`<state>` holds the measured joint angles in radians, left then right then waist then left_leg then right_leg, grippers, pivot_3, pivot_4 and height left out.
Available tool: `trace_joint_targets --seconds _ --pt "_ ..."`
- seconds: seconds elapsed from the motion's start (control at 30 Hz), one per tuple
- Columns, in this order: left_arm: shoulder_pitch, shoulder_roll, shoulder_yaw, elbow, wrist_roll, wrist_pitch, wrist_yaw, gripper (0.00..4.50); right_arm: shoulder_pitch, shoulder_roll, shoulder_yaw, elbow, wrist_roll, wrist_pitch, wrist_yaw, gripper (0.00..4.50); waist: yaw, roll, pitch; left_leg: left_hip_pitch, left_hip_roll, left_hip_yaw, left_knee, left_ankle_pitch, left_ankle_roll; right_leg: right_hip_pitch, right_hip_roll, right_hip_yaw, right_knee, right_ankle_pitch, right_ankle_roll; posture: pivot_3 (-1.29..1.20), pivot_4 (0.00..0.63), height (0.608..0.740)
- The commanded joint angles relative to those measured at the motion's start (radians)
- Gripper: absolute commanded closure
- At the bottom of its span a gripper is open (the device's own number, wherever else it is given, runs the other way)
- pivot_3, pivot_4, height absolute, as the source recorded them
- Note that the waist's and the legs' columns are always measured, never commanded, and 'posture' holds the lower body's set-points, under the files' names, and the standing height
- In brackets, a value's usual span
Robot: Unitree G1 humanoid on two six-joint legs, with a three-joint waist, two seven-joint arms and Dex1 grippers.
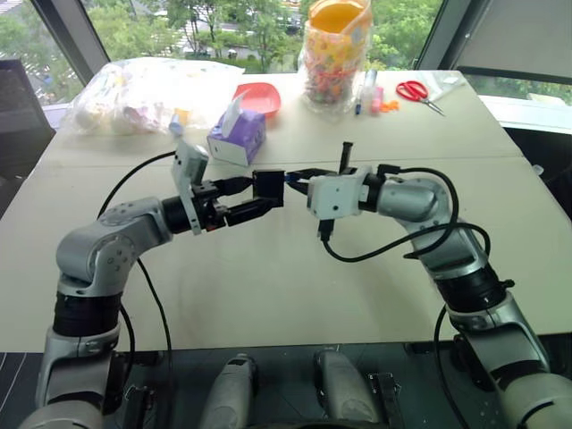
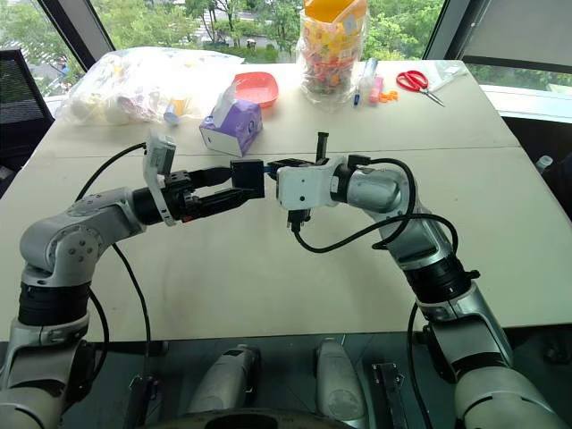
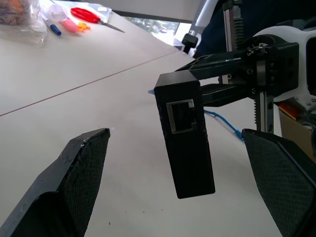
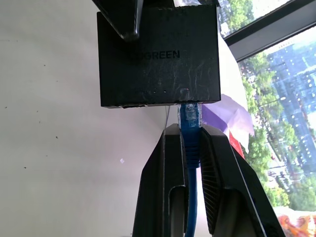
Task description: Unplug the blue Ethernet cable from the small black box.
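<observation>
- Blue Ethernet cable point(image 4: 190, 148): at frame centre, lifted clear of the table point(image 1: 268, 295), plug seated in the small black box point(image 1: 267, 187).
- Right gripper point(image 4: 190, 136): pressed together, pinching the cable just behind the plug.
- Small black box: hanging on the plug; empty port facing the left wrist camera.
- Left gripper point(image 1: 255, 198): spread wide on either side of the box, left of centre.
- Purple tissue box point(image 1: 237, 136): just above, on the table.
- Red scissors point(image 1: 417, 92): upper right.
</observation>
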<state>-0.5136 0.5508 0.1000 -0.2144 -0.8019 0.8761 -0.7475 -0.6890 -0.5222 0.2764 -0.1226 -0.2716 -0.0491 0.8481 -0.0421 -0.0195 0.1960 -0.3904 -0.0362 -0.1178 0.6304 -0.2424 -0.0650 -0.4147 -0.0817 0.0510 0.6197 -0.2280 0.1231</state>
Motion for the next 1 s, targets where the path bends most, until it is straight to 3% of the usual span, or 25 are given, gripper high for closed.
trace_joint_targets --seconds 0.03,0.2,0.23,0.37,0.53,0.63,0.8,1.0 --pt "-0.014 -0.011 0.010 -0.009 0.005 -0.024 0.008 1.39 -0.015 -0.004 0.005 -0.057 -0.007 -0.015 -0.009 4.50 0.000 0.000 0.000 0.000 0.000 0.000 0.000 0.000 0.000 0.000 0.000 0.000 0.000 0.000 0.000 0.00 0.150 0.740" --pt "-0.005 -0.015 0.008 -0.011 0.008 -0.023 0.005 3.72 -0.017 -0.012 0.016 -0.074 -0.009 -0.013 0.000 4.50 0.000 0.000 0.000 0.000 0.000 0.000 0.000 0.000 0.000 0.000 0.000 0.000 0.000 0.000 0.000 0.00 0.150 0.740" --pt "-0.005 -0.012 0.006 -0.011 0.005 -0.016 0.001 3.99 -0.017 -0.014 0.017 -0.076 -0.008 -0.010 0.005 4.50 -0.001 0.000 0.000 0.000 0.000 0.000 0.000 0.000 0.000 0.000 0.000 0.000 0.000 0.000 0.000 0.00 0.150 0.740" --pt "-0.002 0.022 -0.013 -0.013 0.018 -0.015 -0.039 4.00 -0.019 -0.021 0.008 -0.104 0.059 0.071 0.080 4.50 -0.001 0.000 0.000 0.000 0.000 0.000 0.000 0.000 0.000 0.000 0.000 0.000 0.000 0.000 0.000 0.00 0.150 0.740" --pt "-0.002 0.106 -0.018 -0.002 0.016 -0.031 -0.155 4.00 -0.074 -0.058 -0.064 -0.159 0.312 0.467 0.271 2.26 -0.002 0.000 0.000 0.000 0.000 0.000 0.000 0.000 0.000 0.000 0.000 0.000 0.000 0.000 0.000 0.00 0.150 0.740" --pt "0.010 0.160 -0.028 -0.007 0.014 -0.041 -0.239 4.00 -0.132 -0.096 -0.114 -0.182 0.568 0.839 0.394 0.68 -0.001 0.000 0.000 0.000 0.000 0.000 0.000 0.000 0.000 0.000 0.000 0.000 0.000 0.000 0.000 0.00 0.150 0.740" --pt "0.017 0.192 -0.030 -0.005 0.016 -0.064 -0.311 4.00 -0.211 -0.059 -0.164 -0.145 0.761 1.135 0.357 0.68 -0.002 0.000 0.000 0.000 0.001 0.000 -0.001 0.000 0.001 0.000 0.000 0.000 -0.001 0.000 0.000 0.00 0.150 0.740" --pt "0.022 0.198 -0.032 -0.017 0.021 -0.077 -0.342 4.00 -0.237 -0.040 -0.140 -0.114 0.838 1.230 0.301 0.68 0.000 0.000 0.000 -0.001 0.000 0.000 0.000 0.000 0.001 0.000 0.000 0.000 -0.001 0.000 0.000 0.00 0.150 0.740"
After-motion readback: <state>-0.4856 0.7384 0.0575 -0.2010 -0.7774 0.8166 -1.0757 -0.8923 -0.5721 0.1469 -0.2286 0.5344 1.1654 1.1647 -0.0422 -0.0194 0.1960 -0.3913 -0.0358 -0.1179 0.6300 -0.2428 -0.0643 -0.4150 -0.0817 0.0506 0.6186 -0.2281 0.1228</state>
